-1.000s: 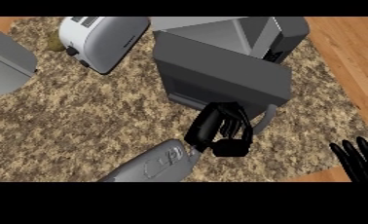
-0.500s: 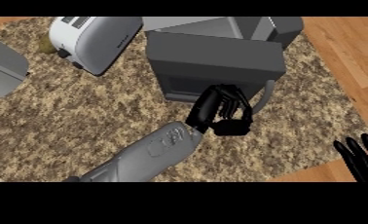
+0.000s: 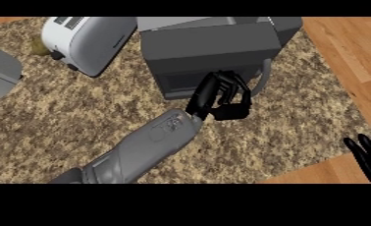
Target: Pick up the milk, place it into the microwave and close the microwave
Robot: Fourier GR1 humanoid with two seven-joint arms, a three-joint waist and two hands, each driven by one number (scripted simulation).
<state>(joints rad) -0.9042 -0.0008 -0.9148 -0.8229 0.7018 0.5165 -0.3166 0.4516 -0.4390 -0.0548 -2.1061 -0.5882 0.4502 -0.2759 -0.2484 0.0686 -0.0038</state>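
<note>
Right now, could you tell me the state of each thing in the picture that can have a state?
Microwave: door looks still partly open; the left hand is at its front.
Left hand: fingers curled, at the microwave front; nothing visible in it.
Right hand: at the lower right edge, fingers straight, resting open.
Toaster: lies tilted on the counter, untouched.
Milk: not visible in this view.

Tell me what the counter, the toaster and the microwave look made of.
Counter: speckled brown and tan, looks like granite or similar stone. A plain wood-grain strip borders it at right. Toaster: smooth white shell with grey slots on top, likely plastic or painted metal. Microwave: flat matte dark grey, probably painted metal or plastic.
</note>
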